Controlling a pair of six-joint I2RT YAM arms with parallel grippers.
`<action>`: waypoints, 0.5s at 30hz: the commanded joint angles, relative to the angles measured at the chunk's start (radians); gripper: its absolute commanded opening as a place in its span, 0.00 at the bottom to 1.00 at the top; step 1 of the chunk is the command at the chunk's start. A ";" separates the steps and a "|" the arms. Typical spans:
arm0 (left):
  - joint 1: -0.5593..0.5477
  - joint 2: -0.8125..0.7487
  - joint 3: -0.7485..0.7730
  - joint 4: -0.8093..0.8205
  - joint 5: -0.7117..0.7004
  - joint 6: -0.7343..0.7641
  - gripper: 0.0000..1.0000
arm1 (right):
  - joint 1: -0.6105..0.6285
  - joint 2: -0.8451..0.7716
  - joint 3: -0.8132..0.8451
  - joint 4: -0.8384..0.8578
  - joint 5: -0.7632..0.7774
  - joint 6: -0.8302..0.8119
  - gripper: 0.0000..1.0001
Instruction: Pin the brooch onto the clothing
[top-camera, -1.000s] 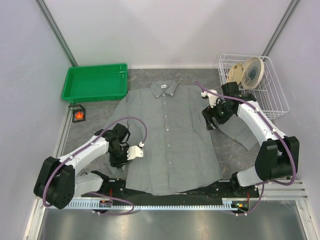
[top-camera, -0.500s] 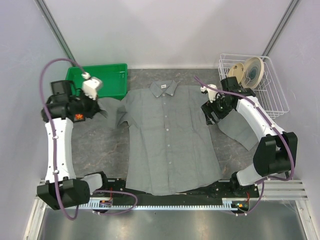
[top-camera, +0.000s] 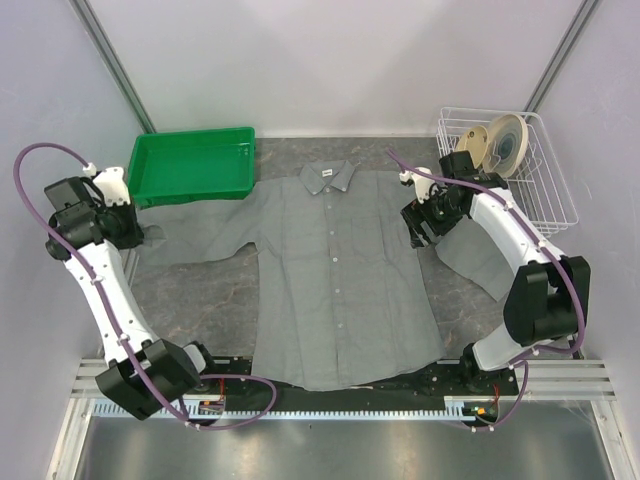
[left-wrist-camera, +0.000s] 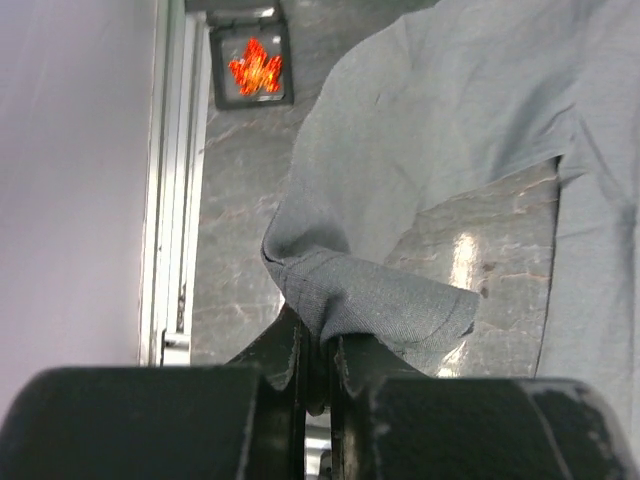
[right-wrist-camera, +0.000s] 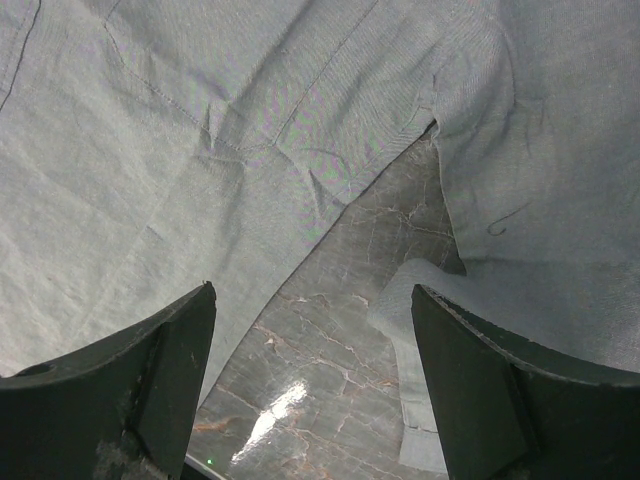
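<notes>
The clothing (top-camera: 340, 270), a grey button-up shirt, lies flat on the marble table, collar at the back. My left gripper (top-camera: 135, 232) is at the far left, shut on the cuff of the left sleeve (left-wrist-camera: 370, 300), which is stretched out sideways. In the left wrist view the orange-red brooch (left-wrist-camera: 255, 65) on its dark square backing lies on the table beyond the sleeve; in the top view it is hidden. My right gripper (top-camera: 420, 228) hovers open over the right armpit of the shirt (right-wrist-camera: 200, 130), bare table between its fingers (right-wrist-camera: 470, 400).
A green tray (top-camera: 192, 165) stands at the back left, just behind the stretched sleeve. A white wire basket (top-camera: 548, 205) holding plates stands at the back right. A metal rail (left-wrist-camera: 170, 200) borders the table's left edge.
My left gripper has shut on the left sleeve and swung from the shirt's lower left side out to the far left, drawing the sleeve out flat. The right gripper shifted only slightly.
</notes>
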 joint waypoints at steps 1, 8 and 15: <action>0.024 -0.011 -0.041 0.003 -0.109 -0.029 0.02 | 0.003 0.008 0.045 0.002 -0.012 -0.008 0.86; 0.062 0.018 -0.133 0.029 -0.173 -0.023 0.02 | 0.001 0.025 0.052 0.003 -0.017 -0.009 0.86; 0.082 0.041 -0.231 0.116 -0.238 0.017 0.02 | 0.003 0.043 0.074 0.006 -0.018 -0.008 0.87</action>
